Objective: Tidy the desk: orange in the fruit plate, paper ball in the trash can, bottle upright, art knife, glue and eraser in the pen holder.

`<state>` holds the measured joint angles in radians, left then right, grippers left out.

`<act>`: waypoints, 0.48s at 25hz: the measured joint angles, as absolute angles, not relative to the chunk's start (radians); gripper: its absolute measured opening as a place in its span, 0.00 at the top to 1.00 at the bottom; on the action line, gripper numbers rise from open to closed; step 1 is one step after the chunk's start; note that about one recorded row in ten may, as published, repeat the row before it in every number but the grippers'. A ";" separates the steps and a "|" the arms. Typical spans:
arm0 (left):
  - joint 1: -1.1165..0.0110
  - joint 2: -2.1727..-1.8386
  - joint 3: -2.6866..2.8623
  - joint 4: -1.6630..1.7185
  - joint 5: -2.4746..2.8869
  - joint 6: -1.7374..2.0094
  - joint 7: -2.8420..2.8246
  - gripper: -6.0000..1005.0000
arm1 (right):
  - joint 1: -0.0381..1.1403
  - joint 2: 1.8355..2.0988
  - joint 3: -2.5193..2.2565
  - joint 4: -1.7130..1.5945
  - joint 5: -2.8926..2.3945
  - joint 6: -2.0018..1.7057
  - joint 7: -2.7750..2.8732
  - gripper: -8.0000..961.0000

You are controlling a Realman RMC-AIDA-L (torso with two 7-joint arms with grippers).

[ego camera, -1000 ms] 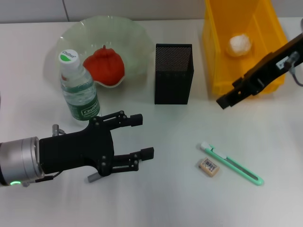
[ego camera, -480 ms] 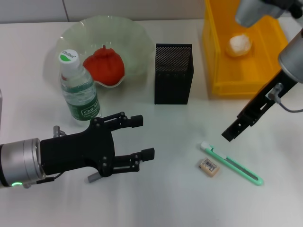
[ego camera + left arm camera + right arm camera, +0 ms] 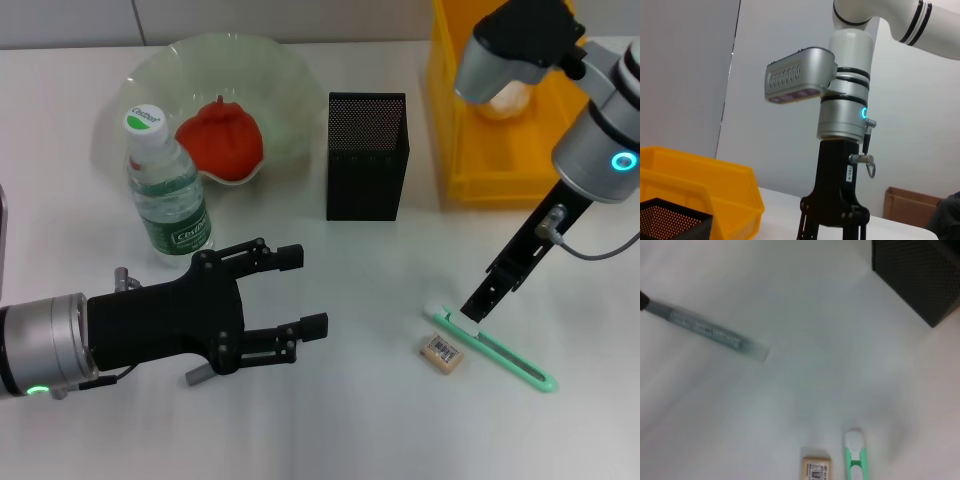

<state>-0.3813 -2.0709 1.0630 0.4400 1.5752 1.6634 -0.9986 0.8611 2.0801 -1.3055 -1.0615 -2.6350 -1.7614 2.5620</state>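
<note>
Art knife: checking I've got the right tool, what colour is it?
Mint green and white art knife, clearest in head view.

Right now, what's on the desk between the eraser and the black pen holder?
Nothing; in the head view the stretch of desk between the eraser and the pen holder is bare.

The right tool [image 3: 473, 308] has swung down from beside the trash can [image 3: 455, 120] and now hangs right over the white-capped end of the art knife [image 3: 490, 347], near the eraser [image 3: 441, 353].
</note>
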 joint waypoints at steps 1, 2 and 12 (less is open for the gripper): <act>-0.382 -2.071 1.063 0.440 1.575 1.663 -0.999 0.21 | 0.865 2.080 -1.310 -1.050 -2.635 -1.755 2.562 0.26; -0.382 -2.071 1.063 0.440 1.575 1.662 -0.999 0.21 | 0.871 2.080 -1.321 -1.031 -2.635 -1.742 2.562 0.26; -0.384 -2.071 1.063 0.440 1.575 1.640 -0.999 0.21 | 0.904 2.084 -1.353 -0.930 -2.632 -1.675 2.556 0.29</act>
